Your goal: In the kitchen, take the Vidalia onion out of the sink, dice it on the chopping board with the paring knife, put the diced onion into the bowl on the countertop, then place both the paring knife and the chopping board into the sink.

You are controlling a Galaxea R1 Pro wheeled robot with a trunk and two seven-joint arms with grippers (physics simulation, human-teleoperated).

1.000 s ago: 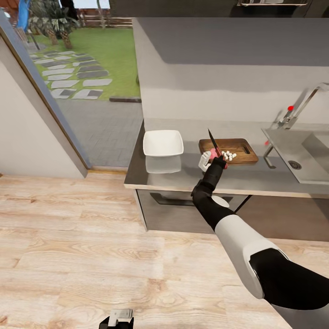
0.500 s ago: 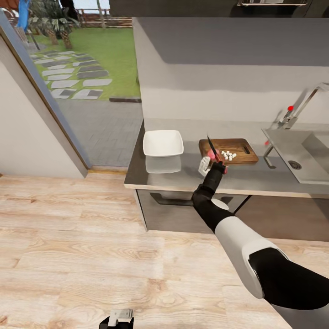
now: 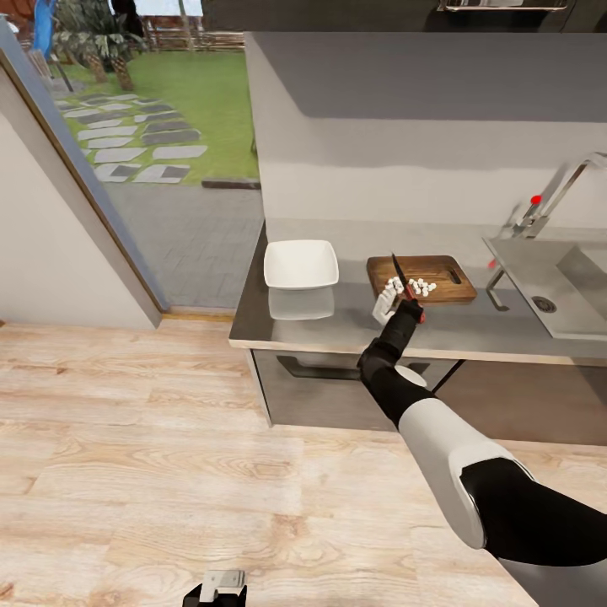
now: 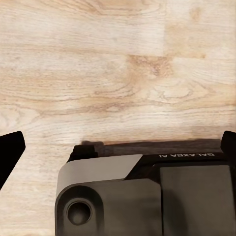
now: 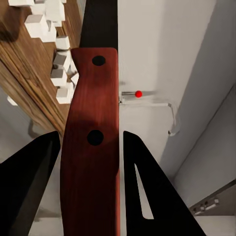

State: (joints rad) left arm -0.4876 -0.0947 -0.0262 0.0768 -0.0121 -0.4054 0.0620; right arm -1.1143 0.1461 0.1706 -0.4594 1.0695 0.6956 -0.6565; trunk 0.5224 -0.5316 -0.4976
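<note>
Head view: right claw (image 3: 403, 301) at the chopping board's (image 3: 438, 271) near edge on the tabletop (image 3: 337, 324).
Right claw: pinching the paring knife (image 5: 91, 142) by its red handle, blade upright.
Left claw: low over the floor; open and empty.
Diced onion (image 3: 418, 287): on the board, just beyond the right claw.
Bowl (image 3: 301, 263): left of the board, apart.
Risk: the blade may scatter bits onto the tabletop.
</note>
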